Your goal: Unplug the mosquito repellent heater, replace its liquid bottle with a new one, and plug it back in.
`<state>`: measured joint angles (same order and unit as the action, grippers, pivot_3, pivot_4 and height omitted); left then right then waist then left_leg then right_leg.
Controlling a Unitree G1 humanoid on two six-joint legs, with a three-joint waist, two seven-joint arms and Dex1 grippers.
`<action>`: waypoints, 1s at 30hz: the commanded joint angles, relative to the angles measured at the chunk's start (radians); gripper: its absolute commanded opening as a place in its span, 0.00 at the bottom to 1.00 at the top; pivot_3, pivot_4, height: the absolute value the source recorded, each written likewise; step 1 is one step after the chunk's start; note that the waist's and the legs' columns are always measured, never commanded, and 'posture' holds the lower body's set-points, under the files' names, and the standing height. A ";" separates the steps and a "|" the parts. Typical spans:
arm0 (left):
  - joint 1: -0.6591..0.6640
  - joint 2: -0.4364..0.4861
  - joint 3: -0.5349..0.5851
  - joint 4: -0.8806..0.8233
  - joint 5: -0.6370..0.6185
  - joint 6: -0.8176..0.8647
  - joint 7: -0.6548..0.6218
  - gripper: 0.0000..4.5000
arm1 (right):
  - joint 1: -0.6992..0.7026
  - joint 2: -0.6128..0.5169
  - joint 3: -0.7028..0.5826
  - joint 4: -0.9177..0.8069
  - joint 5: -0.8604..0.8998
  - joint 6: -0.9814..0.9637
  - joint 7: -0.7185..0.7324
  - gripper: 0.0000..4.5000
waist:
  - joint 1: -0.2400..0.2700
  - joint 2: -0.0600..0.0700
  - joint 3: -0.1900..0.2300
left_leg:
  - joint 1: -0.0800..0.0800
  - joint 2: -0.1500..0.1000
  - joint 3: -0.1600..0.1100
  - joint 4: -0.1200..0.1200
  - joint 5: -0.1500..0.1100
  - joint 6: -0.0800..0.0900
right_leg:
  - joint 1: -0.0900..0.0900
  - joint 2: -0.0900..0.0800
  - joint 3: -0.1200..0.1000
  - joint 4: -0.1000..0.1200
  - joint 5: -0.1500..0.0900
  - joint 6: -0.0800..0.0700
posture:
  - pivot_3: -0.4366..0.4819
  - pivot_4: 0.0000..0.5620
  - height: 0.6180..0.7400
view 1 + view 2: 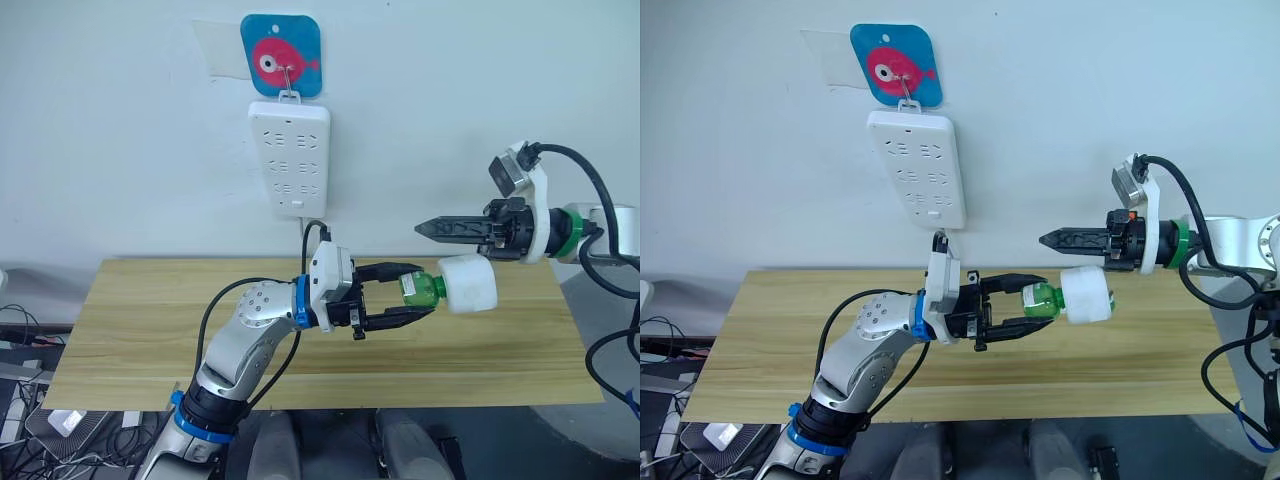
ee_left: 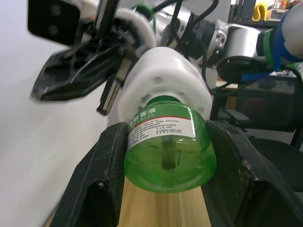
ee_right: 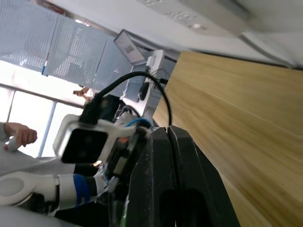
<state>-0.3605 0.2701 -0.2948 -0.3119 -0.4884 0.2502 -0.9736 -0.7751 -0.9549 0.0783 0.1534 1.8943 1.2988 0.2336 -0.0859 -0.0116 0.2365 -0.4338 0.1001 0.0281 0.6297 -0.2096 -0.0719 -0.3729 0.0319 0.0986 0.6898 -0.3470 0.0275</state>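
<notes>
**Left tool holding bottle with heater attached, above desk**

Left tool [image 1: 418, 292] partly open, its fingers [image 2: 102, 175] clamped on either side of the green liquid bottle [image 1: 424, 288]. Mosquito repellent heater [image 1: 469, 283] sits on the bottle's neck, in the air over the desk [image 1: 150, 330]. Right tool [image 1: 425, 228] closed, empty, at 12 o'clock of the heater, just apart. Power strip [image 1: 289, 158] hangs on the wall at 10 o'clock.

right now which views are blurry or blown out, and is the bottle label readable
Left wrist view: the green bottle is sharp, its label print too small to read; the right end effector behind it is blurred. Right wrist view: the windows are blown out and the right end effector's own fingers are soft. Both eye views are evenly lit.
</notes>
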 commanded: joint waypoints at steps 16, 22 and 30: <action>-0.025 -0.019 0.041 -0.021 -0.021 0.016 0.062 0.49 | 0.310 -0.020 -0.129 -0.245 0.016 0.038 -0.012 0.01 | 0.002 0.000 0.000 | 0.000 0.000 0.000 0.000 0.000 0.000 | 0.000 0.000 0.000 0.000 0.000 0.000 | 0.32 0.41 1.00; -0.026 -0.016 0.036 -0.032 -0.038 0.025 0.051 0.49 | 0.343 -0.032 -0.156 -0.246 -0.045 -0.025 -0.040 0.01 | 0.000 0.000 0.000 | 0.000 0.000 0.000 0.000 0.000 0.000 | 0.000 0.000 0.000 0.001 0.000 0.000 | 0.31 0.42 1.00; -0.038 -0.002 0.040 -0.042 -0.048 0.026 0.026 0.49 | 0.336 -0.033 -0.198 -0.222 -0.270 -0.039 0.063 0.01 | 0.000 0.000 0.000 | 0.000 0.000 0.000 0.000 0.000 0.000 | 0.000 0.000 0.000 0.000 0.000 0.000 | 0.30 0.42 1.00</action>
<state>-0.3831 0.2710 -0.2672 -0.3077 -0.5095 0.2846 -0.9343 -0.4320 -0.9761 -0.0832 -0.0446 1.6666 1.2725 0.2555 -0.0859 -0.0116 0.2365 -0.4338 0.0998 0.0282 0.6298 -0.2095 -0.0721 -0.3728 0.0319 0.0988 0.6900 -0.3470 0.0276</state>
